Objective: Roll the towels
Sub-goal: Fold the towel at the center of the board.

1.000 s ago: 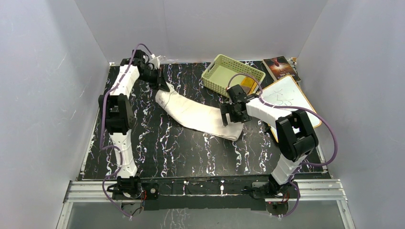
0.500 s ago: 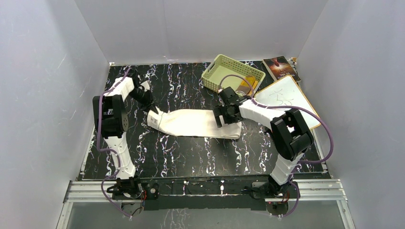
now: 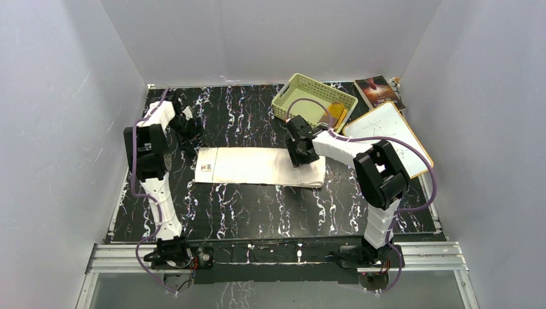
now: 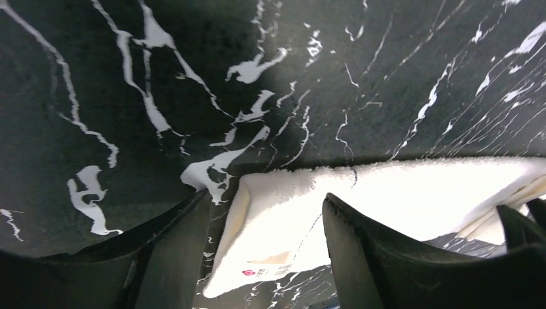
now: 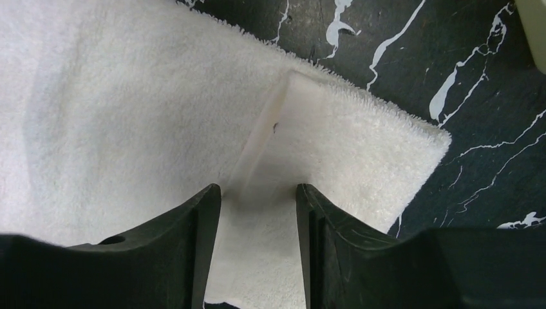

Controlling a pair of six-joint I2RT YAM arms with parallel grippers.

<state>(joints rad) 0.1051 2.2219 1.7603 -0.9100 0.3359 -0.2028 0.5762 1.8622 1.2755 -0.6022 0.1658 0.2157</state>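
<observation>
The long cream-white towel (image 3: 257, 166) lies flat and straight across the middle of the table. My left gripper (image 3: 191, 134) hovers just behind its left end, open and holding nothing. In the left wrist view the towel's labelled corner (image 4: 277, 232) lies on the table under the open left gripper (image 4: 267, 196). My right gripper (image 3: 301, 149) is down on the towel's right end. In the right wrist view the right gripper (image 5: 259, 190) stands partly open, and a raised fold of the towel (image 5: 270, 135) runs into the gap. The mustard-yellow towel (image 3: 336, 113) lies in the basket.
A pale green basket (image 3: 293, 90) stands at the back right. Beside it lie a dark book (image 3: 378, 90) and a white board with an orange rim (image 3: 393, 132). White walls close in the black marbled table (image 3: 257, 212).
My left gripper brought the towel's left end down and toward the front, then opened and let it go. The towel now lies straight. My right gripper shifted slightly left and its jaws narrowed.
</observation>
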